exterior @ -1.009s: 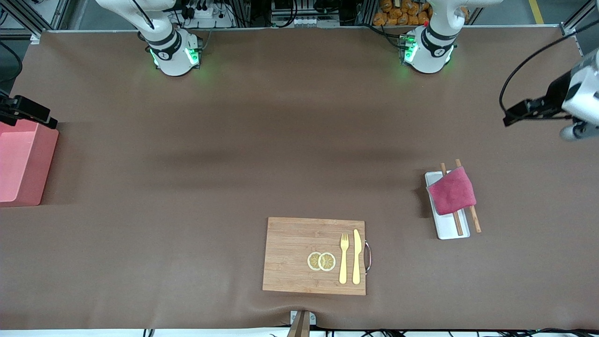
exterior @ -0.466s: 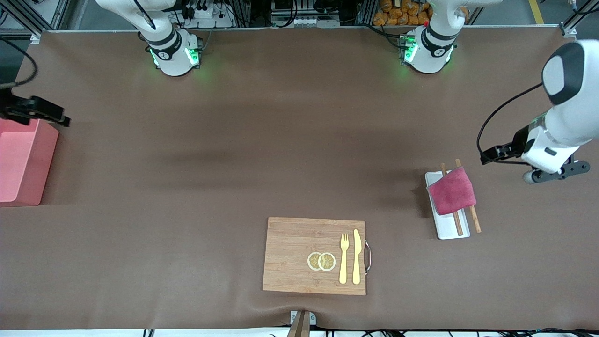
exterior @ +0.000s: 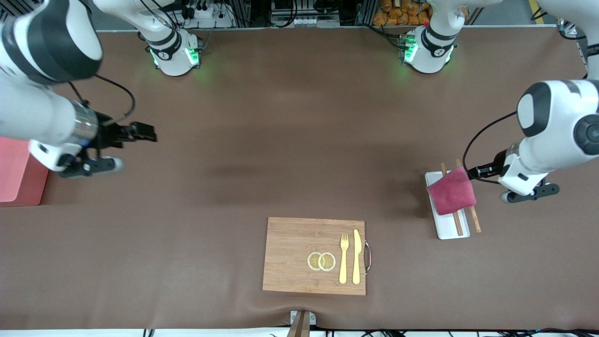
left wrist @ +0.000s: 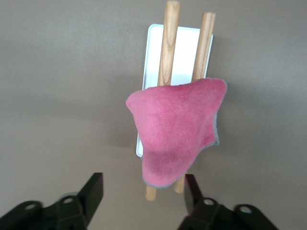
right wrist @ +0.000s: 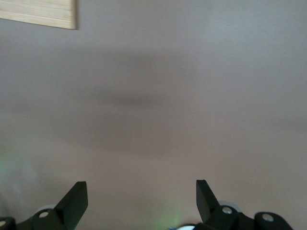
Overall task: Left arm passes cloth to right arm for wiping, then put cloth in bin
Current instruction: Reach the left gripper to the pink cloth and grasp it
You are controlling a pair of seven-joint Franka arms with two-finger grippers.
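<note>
1. One cloth (exterior: 451, 191), crimson and fuzzy, draped over two wooden sticks (exterior: 456, 220) that lie across one flat white tray (exterior: 447, 231), toward the left arm's end of the tabletop (exterior: 281, 154).
2. One bin (exterior: 16, 175), salmon pink, at the right arm's end of the tabletop, partly hidden by that arm and cut by the picture's edge.
3. One wooden board (exterior: 299, 248) with a metal handle, nearer the front camera than tray and bin, about midway along the tabletop.
4. On the board: two lemon slices (exterior: 321, 261) touching side by side, one yellow fork (exterior: 344, 257), one yellow knife (exterior: 356, 256), fork and knife parallel and just beside each other.
5. Two grippers. Left gripper (left wrist: 141, 194) in the air close beside the cloth, fingers spread apart, holding nothing.
6. Right gripper (right wrist: 141, 196) over bare tabletop near the bin, fingers likewise spread wide, empty.
7. Tabletop covered in plain brown matte sheeting, faintly shadowed across the middle.
8. Two arm bases with green lights along the top edge; past them, metal framing, cables and a heap of orange items.
</note>
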